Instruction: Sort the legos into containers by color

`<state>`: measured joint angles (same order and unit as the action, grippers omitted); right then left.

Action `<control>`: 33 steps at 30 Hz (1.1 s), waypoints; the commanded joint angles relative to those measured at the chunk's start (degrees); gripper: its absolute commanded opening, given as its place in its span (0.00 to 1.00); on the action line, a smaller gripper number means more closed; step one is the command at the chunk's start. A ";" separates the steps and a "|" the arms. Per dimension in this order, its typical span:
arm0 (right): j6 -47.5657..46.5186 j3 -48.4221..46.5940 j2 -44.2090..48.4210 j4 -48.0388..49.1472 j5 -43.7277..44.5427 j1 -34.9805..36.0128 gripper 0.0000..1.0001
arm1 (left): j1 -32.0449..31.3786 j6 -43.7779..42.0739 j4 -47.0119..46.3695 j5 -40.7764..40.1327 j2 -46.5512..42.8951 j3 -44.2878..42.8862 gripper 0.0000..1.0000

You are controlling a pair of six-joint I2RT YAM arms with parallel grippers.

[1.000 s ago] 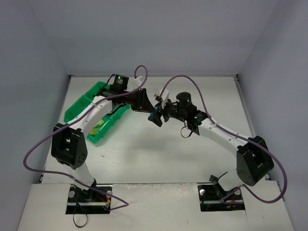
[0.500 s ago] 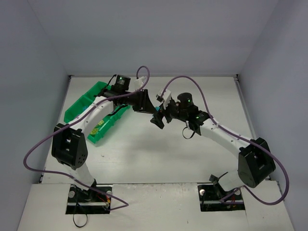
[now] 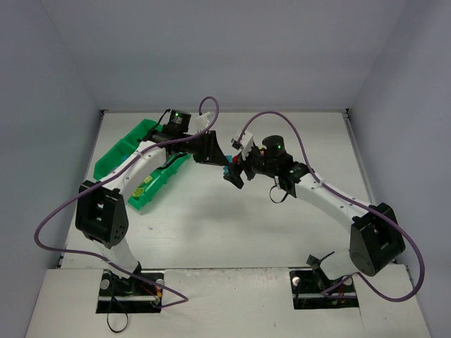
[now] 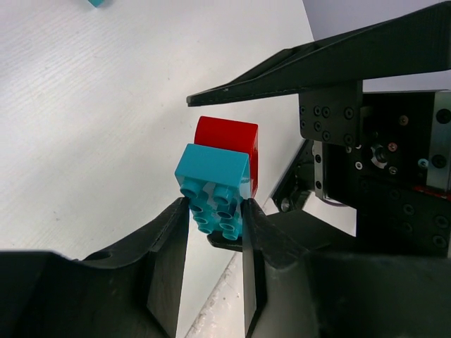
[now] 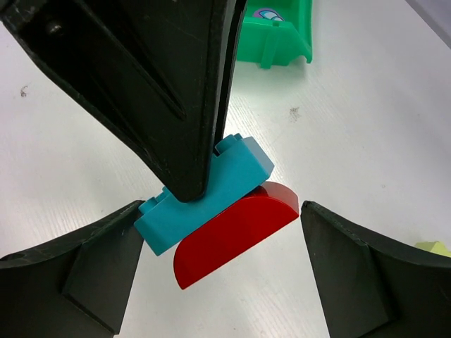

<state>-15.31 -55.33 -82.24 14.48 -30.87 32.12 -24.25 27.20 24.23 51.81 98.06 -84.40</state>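
Two arms meet above the middle of the tabletop (image 3: 211,232), a little nearer its far edge than its near one. The left arm (image 3: 144,158) reaches in from the left edge and the right arm (image 3: 324,197) from the right edge, so their tips come almost nose to nose.

The left jaws are pressed in on a cyan brick (image 4: 211,184), pinching it by two opposite sides. A red brick (image 4: 229,144) with one rounded side is stuck to the cyan one, on the side turned away from the left arm and toward the right arm. The joined pair hangs above the tabletop, not resting on it.

The right jaws are spread wide, one on either side of the pair. From the right wrist there is a sliver of white tabletop between the red brick and the jaw beside it. On the other side the jaw sits just beside a corner of the cyan brick, and I cannot tell whether it touches.

Off toward the far-left corner a green tray (image 3: 113,160) lies slantwise along the left edge, partly under the left arm and apart from the held bricks. One small cyan piece (image 4: 95,2) lies on the tabletop at the top of the left wrist view, and a yellow-green piece (image 5: 437,248) shows at the lower right of the right wrist view. A purple cable (image 3: 282,123) loops over each arm.
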 commanded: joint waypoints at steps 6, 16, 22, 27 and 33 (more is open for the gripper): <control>0.10 -2.68 3.05 0.46 -2.26 -1.79 0.87 | 0.96 -1.45 -10.86 -5.58 -4.37 3.80 0.02; 0.19 -5.57 2.88 -5.78 -11.13 -4.87 0.87 | 1.66 -11.55 -16.05 -4.71 -5.60 4.95 0.02; 0.81 -7.33 0.15 -7.10 -17.02 -5.58 0.85 | 2.10 -14.63 -15.36 0.39 -5.78 4.77 0.02; 1.16 -9.00 -2.57 -7.45 -20.27 -6.98 0.84 | 2.45 -18.84 -13.24 3.64 -6.21 5.12 0.02; 1.78 -11.55 -5.12 -8.68 -27.04 -7.42 0.81 | 2.37 -23.67 -13.77 6.10 -8.23 7.14 0.03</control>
<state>-14.17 -63.24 -87.13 4.62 -51.94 25.08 -22.24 8.62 13.04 53.93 95.26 -76.79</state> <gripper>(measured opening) 0.814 0.258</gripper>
